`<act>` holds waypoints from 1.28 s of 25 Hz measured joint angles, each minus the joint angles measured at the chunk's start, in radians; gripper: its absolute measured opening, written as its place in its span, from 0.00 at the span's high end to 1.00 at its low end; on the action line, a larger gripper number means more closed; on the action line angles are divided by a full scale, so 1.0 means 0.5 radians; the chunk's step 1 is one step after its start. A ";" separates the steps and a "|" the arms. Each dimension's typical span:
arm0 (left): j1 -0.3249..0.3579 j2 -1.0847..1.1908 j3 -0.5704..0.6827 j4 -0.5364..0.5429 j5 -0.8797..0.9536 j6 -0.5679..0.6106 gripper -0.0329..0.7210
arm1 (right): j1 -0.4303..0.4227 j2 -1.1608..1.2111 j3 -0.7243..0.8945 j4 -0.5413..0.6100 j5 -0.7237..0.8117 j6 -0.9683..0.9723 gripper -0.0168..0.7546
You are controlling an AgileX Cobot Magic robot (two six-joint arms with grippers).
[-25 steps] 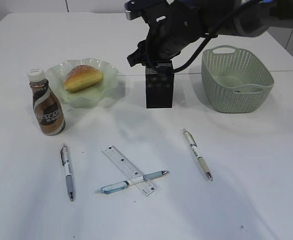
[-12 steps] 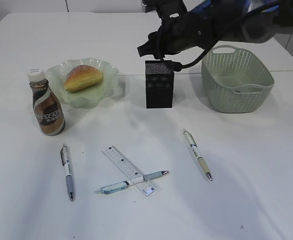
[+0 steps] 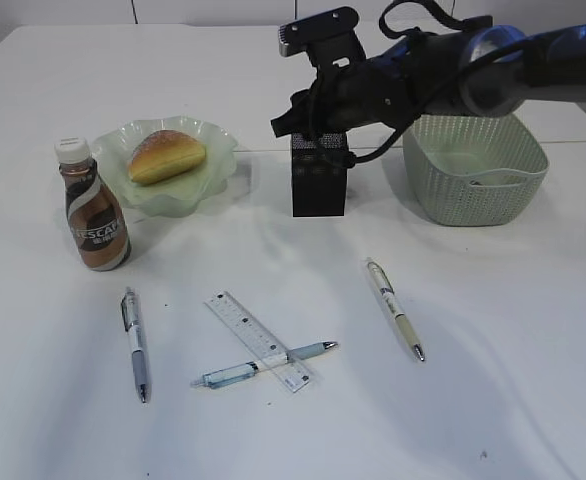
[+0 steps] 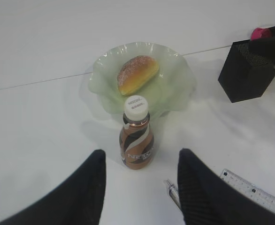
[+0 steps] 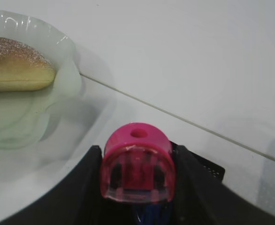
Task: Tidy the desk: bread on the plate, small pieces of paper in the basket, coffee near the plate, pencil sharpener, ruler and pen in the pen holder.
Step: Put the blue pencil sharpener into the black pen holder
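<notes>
My right gripper [image 5: 137, 155] is shut on the pink pencil sharpener [image 5: 137, 164] and hangs just over the top of the black mesh pen holder [image 3: 318, 182]. The sharpener [image 4: 261, 33] also shows at the holder's rim in the left wrist view. The bread [image 3: 166, 153] lies on the green plate [image 3: 213, 145], and the coffee bottle [image 3: 95, 212] stands beside it. The clear ruler [image 3: 245, 322] lies under a blue pen [image 3: 223, 375]. Two more pens [image 3: 135, 343] [image 3: 395, 308] lie flat. My left gripper [image 4: 141, 152] hangs open, high above the bottle. No paper pieces can be made out.
The green basket [image 3: 473, 160] stands right of the pen holder, partly behind the right arm [image 3: 443, 75]. A table seam runs behind the plate and holder. The left arm is outside the exterior view.
The right arm has swung its wrist out to the right and flattened above the pen holder, with the sharpener still in its grip. Objects on the table have not moved.
</notes>
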 joint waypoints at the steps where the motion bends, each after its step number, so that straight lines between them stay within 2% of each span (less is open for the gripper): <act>1: 0.000 0.000 0.000 0.000 0.000 0.000 0.50 | 0.000 0.010 -0.004 0.000 -0.009 0.001 0.54; 8: 0.000 0.000 0.000 0.005 0.000 0.000 0.50 | -0.034 0.051 -0.004 -0.001 -0.093 0.001 0.54; 9: 0.000 0.000 0.000 0.005 0.000 0.000 0.47 | -0.034 0.051 -0.004 -0.001 -0.092 0.001 0.54; 13: 0.000 0.000 0.000 0.005 -0.008 0.000 0.49 | -0.049 0.051 -0.004 0.016 -0.119 0.001 0.54; 28: 0.000 0.000 0.000 0.005 -0.014 0.000 0.49 | -0.054 0.051 -0.004 0.031 -0.094 0.004 0.54; 32: 0.000 0.000 0.000 0.005 -0.014 0.000 0.49 | -0.054 0.051 -0.004 0.031 -0.060 0.008 0.50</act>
